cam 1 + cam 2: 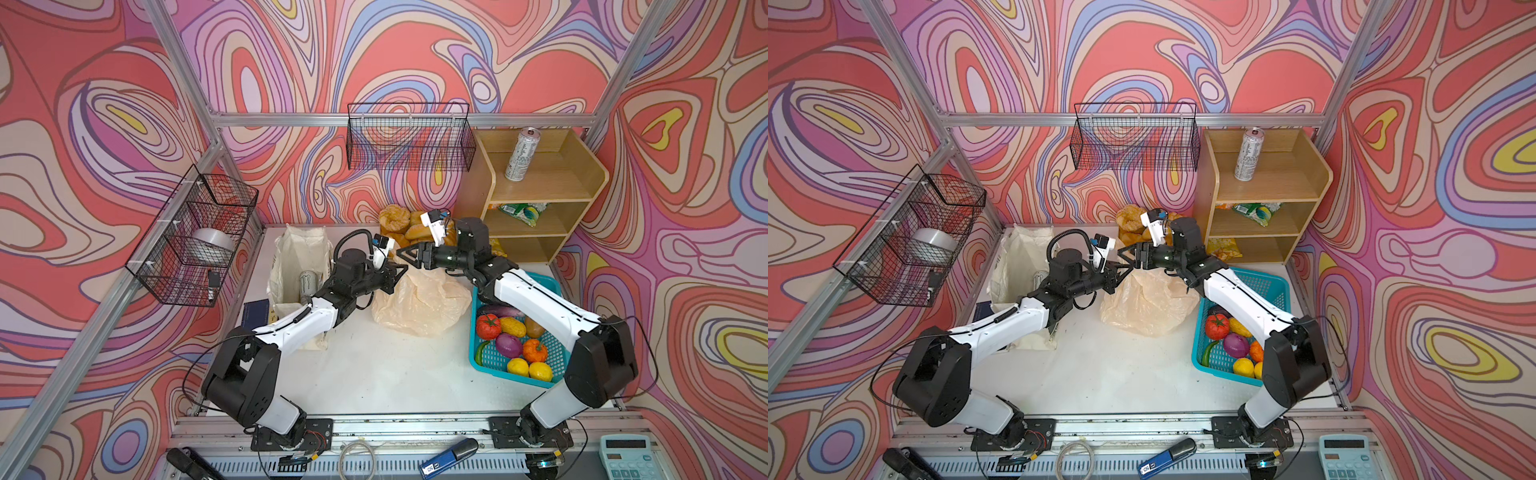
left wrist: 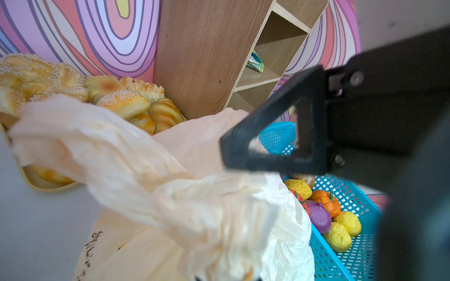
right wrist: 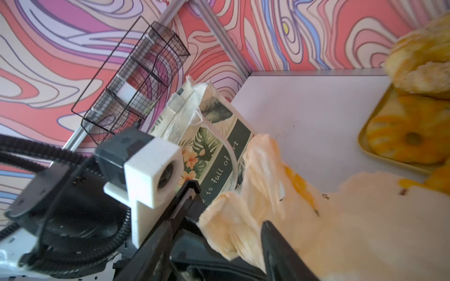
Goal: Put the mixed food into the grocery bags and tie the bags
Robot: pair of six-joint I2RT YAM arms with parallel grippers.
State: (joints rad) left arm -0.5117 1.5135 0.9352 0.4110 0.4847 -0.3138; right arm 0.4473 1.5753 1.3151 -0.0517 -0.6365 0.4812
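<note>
wrapping the scene, swirl-patterned walls (image 1: pixel 104 124) enclose a white table (image 1: pixel 374 374). a wooden shelf (image 1: pixel 582 166) stands at 1 o'clock, the cloth tote (image 1: pixel 291 257) at 9 o'clock, the plastic bag (image 1: pixel 419 299) at centre, and a teal basket (image 1: pixel 490 361) at 4 o'clock. the left claw (image 1: pixel 402 269) is clamped tight on the plastic bag's bunched top. the right claw (image 1: pixel 406 257), jaws apart, sits just beside that bunch; whether it touches is unclear. a drink can (image 1: pixel 521 153) stands atop the shelf, and lemons (image 1: pixel 530 370) lie in the basket.
</note>
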